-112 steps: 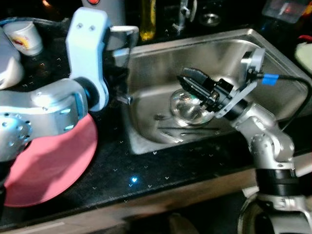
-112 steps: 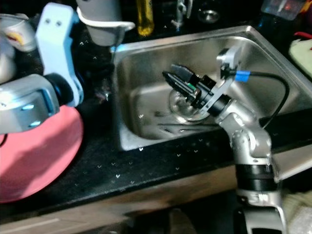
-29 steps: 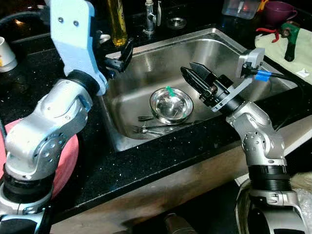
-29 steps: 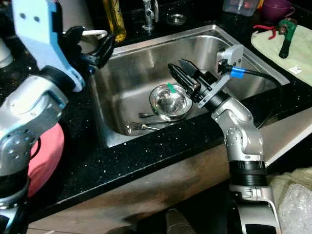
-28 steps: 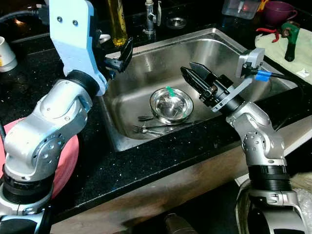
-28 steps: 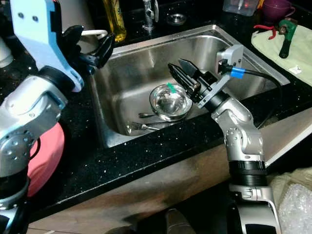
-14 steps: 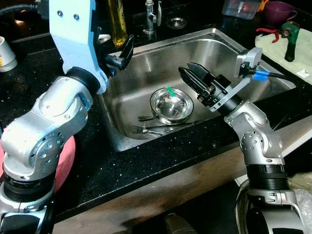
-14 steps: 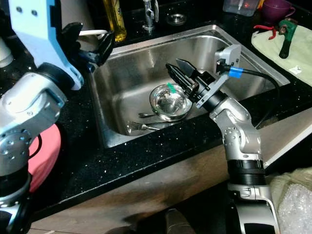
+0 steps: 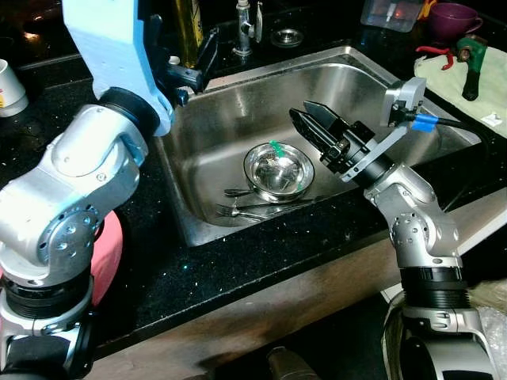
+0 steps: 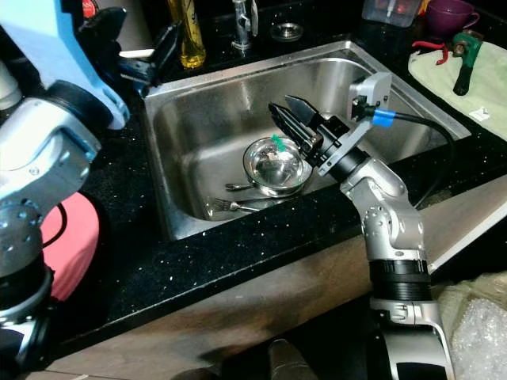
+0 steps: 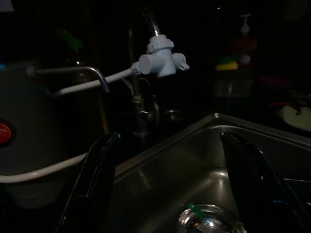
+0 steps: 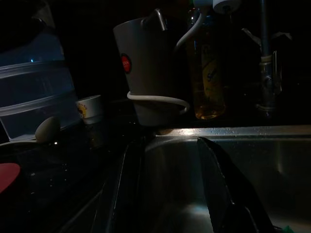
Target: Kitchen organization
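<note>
1. Since half a second ago the left arm has swung further up and back, so the left gripper (image 9: 194, 67) now hangs over the back left corner of the sink (image 9: 372, 71), beside the yellow bottle (image 10: 184, 32); the right arm has barely shifted.
2. Both black fingers of the left gripper stand wide apart with nothing between them; its wrist view looks between them at the white faucet head (image 11: 160, 60) and, lower down, the rim of the steel bowl (image 11: 209, 221).
3. Over the middle of the basin, the right gripper (image 9: 310, 127) hovers above and just to the right of the steel bowl, not touching it.
4. Its fingers (image 12: 221, 189) are parted and hold nothing.
5. Upright on the sink floor sits the steel bowl (image 9: 278, 170), with a small green piece (image 9: 276, 146) at its far rim.
6. Forks (image 9: 253, 207) lie on the sink floor just in front of the bowl, near the front wall.
7. At the left edge a pink plate (image 9: 107, 257) rests on the black speckled counter (image 9: 238, 269), partly hidden by the left arm.
8. A white cup (image 9: 9, 75) stands on the counter far left.
9. To the right of the sink, a pale cloth (image 9: 483, 87) carries a green-handled tool (image 9: 473, 59), with a purple cup (image 9: 453, 14) behind it.
</note>
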Tool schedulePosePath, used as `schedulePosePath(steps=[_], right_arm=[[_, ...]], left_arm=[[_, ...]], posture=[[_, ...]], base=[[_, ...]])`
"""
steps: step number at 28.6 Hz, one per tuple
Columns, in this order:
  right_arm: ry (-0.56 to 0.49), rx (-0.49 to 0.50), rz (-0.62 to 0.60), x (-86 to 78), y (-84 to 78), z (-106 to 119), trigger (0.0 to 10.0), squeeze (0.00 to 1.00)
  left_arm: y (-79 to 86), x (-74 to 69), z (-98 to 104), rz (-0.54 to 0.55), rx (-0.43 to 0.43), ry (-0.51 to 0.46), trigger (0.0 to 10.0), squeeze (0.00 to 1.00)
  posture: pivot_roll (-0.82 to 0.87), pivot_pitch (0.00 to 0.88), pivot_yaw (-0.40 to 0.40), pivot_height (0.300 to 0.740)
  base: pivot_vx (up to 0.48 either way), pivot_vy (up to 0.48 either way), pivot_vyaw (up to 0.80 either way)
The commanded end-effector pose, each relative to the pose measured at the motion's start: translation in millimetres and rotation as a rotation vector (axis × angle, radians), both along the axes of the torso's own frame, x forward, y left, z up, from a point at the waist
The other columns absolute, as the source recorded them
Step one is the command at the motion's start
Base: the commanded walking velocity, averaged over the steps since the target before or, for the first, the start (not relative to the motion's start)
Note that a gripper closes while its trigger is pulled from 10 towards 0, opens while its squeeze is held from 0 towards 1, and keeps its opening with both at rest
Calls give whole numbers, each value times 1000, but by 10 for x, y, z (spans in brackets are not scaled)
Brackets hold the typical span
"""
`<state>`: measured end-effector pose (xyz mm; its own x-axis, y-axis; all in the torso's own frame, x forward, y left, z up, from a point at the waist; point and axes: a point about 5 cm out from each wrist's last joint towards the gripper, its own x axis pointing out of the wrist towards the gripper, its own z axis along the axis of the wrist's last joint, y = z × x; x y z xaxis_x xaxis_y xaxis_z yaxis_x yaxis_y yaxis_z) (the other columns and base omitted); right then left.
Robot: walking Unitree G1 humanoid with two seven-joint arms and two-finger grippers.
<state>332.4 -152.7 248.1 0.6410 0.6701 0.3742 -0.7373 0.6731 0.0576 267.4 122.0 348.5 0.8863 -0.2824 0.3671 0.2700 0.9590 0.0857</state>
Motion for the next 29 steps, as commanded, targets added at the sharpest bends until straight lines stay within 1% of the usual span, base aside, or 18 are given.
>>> schedulePosePath(steps=[1, 2, 4, 5, 10, 13, 17, 29], right_arm=[[0, 4, 14, -5, 22, -2, 10000, 0], [-1, 4, 15, -5, 22, -1, 10000, 0], [-1, 4, 15, -4, 21, 1, 10000, 0], [-2, 3, 15, -2, 19, 4, 10000, 0], [-3, 4, 16, -3, 23, 4, 10000, 0], [-3, 3, 16, -3, 24, 3, 10000, 0], [-4, 3, 15, -2, 23, 6, 10000, 0], [0, 2, 17, 1, 36, -5, 10000, 0]], left_arm=[[-54, -25, -27, -15, 13, 7, 10000, 0], [-124, -38, -8, -28, 15, 7, 10000, 0], [-154, -49, 11, -32, 16, 4, 10000, 0], [-205, -80, 50, -39, 22, 0, 10000, 0], [-265, -144, 109, -47, 28, -12, 10000, 0], [-332, -206, 182, -58, 27, -31, 10000, 0], [-279, -164, 134, -40, 34, -18, 10000, 0], [-302, -172, 121, -32, 24, 15, 10000, 0]], posture=[[92, 108, 5, 740], [91, 107, 5, 740], [91, 107, 5, 740], [91, 107, 5, 740], [89, 102, 7, 740], [90, 102, 8, 740], [89, 105, 8, 740], [88, 109, 6, 740]], base=[[-255, 0, 0], [-266, 0, 0], [-266, 0, 0], [-274, 0, 0], [-280, 0, 0], [-290, 0, 0], [-298, 0, 0], [-306, 0, 0]])
